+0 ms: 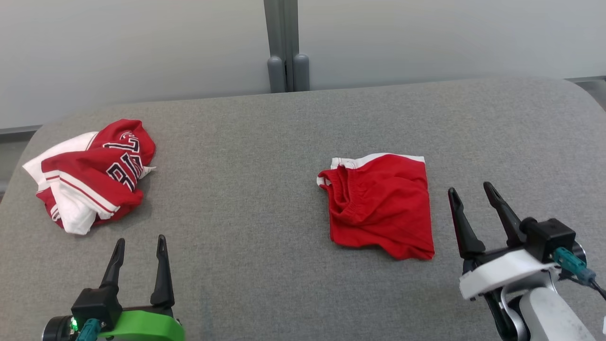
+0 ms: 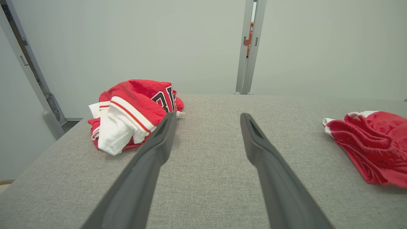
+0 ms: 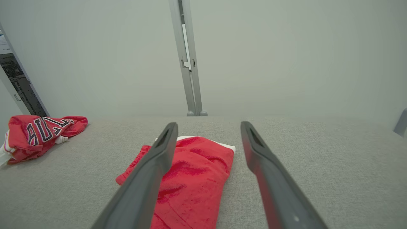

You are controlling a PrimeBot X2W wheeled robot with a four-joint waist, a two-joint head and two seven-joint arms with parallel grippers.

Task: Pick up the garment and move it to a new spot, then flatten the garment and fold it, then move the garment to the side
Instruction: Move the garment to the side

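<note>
Well, both your claws stand wide and empty: the left gripper (image 1: 141, 239) near the crumpled jersey (image 1: 90, 175), the right gripper (image 1: 469, 188) beside the folded red shorts (image 1: 378, 203) on the grey table (image 1: 265, 156) — the right wrist view overlaps finger and shorts (the head view shows a gap).

The crumpled jersey (image 1: 94, 175) bears dark letters (partly hidden, seemingly "BUL").

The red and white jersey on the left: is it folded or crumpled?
Crumpled: the jersey lies in a bunched heap, its lettering creased and partly hidden.
</note>
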